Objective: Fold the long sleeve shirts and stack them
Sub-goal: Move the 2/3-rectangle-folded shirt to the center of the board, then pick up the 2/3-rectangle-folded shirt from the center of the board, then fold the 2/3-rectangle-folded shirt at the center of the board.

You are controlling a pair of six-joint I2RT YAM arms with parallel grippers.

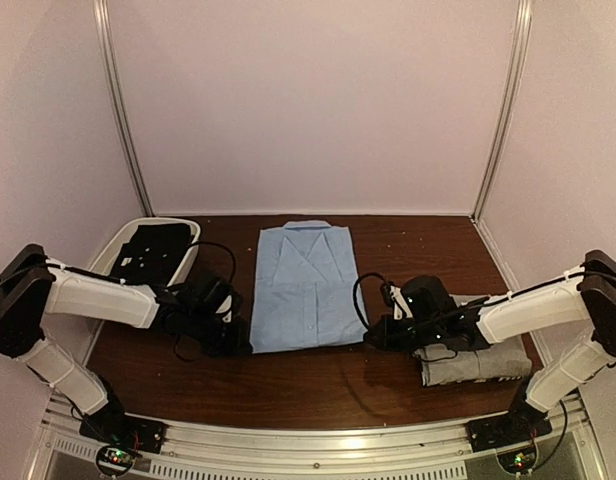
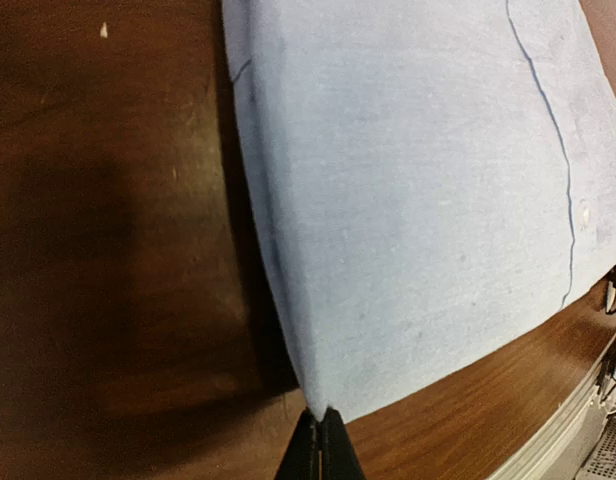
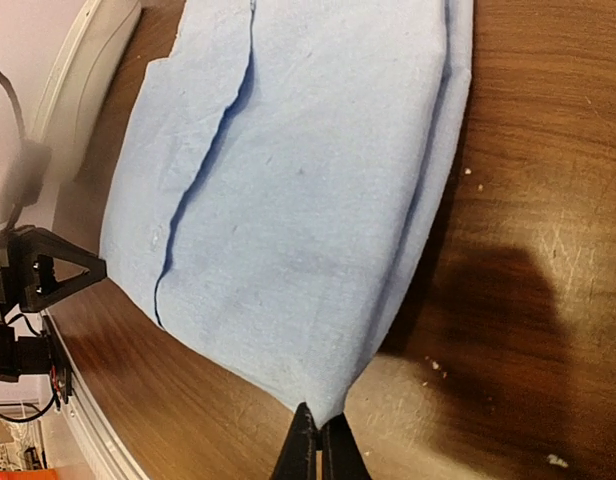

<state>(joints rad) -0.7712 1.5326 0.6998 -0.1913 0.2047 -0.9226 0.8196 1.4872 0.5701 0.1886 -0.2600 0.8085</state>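
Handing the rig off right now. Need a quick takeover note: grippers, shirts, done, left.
Grippers: the left gripper is shut on the near left corner of the light blue shirt. The right gripper is shut on its near right corner.
Shirts: the light blue shirt lies flat mid-table, collar at the far end. The grey shirt sits folded by the right arm.
Done: grey folded; blue narrowed to a long rectangle, no sleeves showing.
Left: probably bring the blue hem up toward the collar, then stack the two.
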